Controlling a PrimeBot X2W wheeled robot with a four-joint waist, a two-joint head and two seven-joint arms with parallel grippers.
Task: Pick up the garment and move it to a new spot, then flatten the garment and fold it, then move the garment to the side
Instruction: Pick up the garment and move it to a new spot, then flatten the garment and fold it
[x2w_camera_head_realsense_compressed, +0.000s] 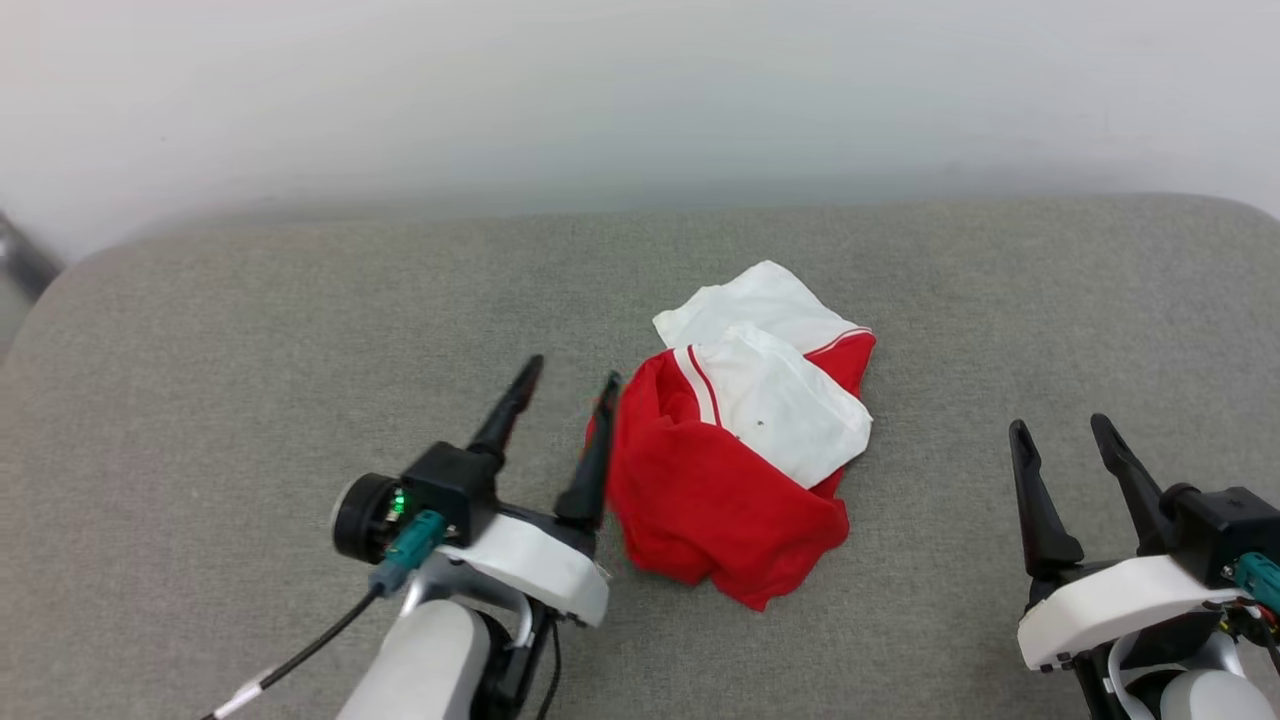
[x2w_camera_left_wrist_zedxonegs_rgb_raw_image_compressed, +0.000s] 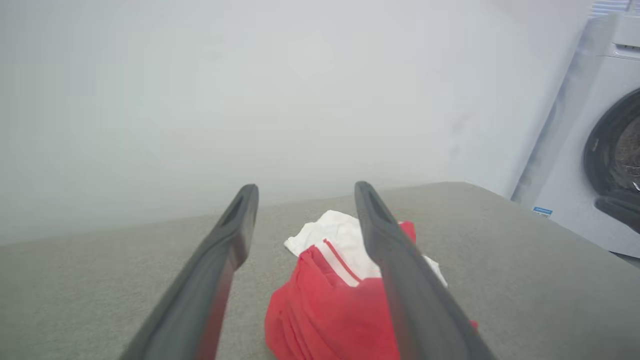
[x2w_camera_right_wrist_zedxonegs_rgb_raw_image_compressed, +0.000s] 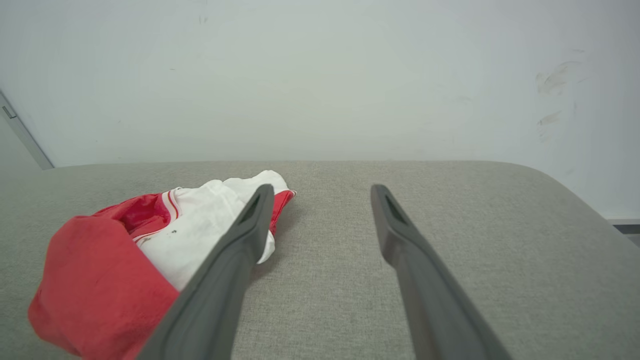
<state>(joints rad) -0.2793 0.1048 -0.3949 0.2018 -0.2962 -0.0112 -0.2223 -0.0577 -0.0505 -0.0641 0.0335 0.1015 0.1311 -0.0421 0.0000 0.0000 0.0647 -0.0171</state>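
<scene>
The garment (x2w_camera_head_realsense_compressed: 720, 470) is lying crumpled in the middle of the grey bench (x2w_camera_head_realsense_compressed: 250, 330). Its long side is running from 12 o'clock to 6 o'clock, with the white sleeves pointing to 12. The left gripper (x2w_camera_head_realsense_compressed: 572, 372) is sitting open at its 9 o'clock edge, one finger just beside the red cloth. The right gripper (x2w_camera_head_realsense_compressed: 1060, 425) is sitting open too, well off at 3 o'clock.

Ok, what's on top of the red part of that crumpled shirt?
White sleeves with a red-and-white striped edge lie over the red body of the shirt. What lies beneath them is covered by the folds and cannot be seen.
</scene>
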